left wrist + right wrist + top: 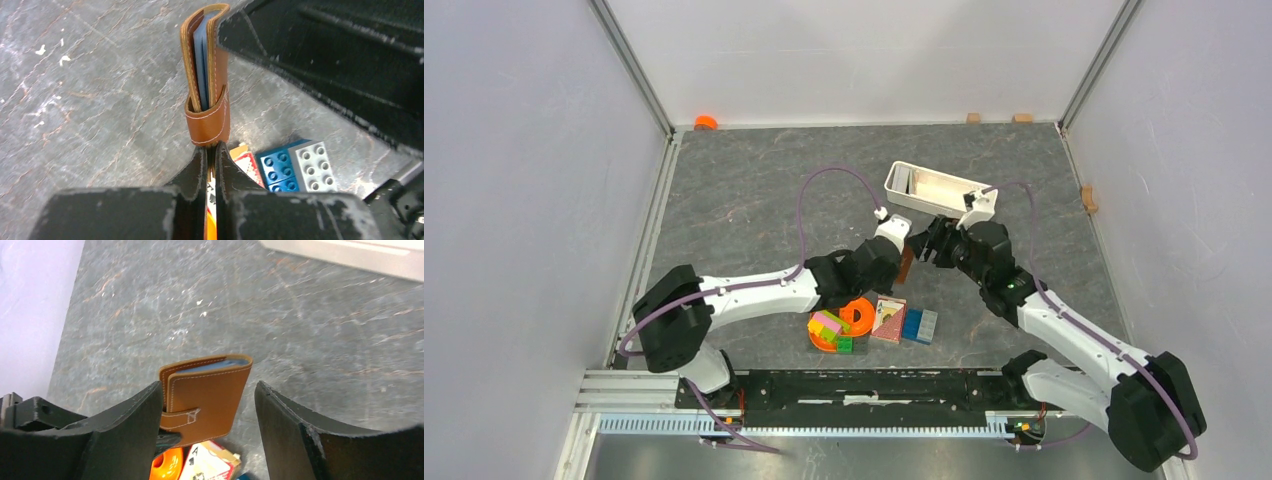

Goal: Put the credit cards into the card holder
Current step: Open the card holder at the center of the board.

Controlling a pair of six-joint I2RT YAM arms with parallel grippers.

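Left gripper (216, 149) pinches the card holder (208, 125), long axis pointing straight outward, right gripper (209, 390) spread apart.

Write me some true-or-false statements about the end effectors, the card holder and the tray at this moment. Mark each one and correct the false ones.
1. The left end effector is shut on the card holder. True.
2. The right end effector is clamped shut on the card holder. False: its fingers stand open, one on either side of it.
3. A blue card shows between the card holder's flaps. True.
4. The card holder lies inside the white tray. False: it is held up on edge between the two arms, apart from the tray.
5. The playing-card pack lies beside a blue block. True.
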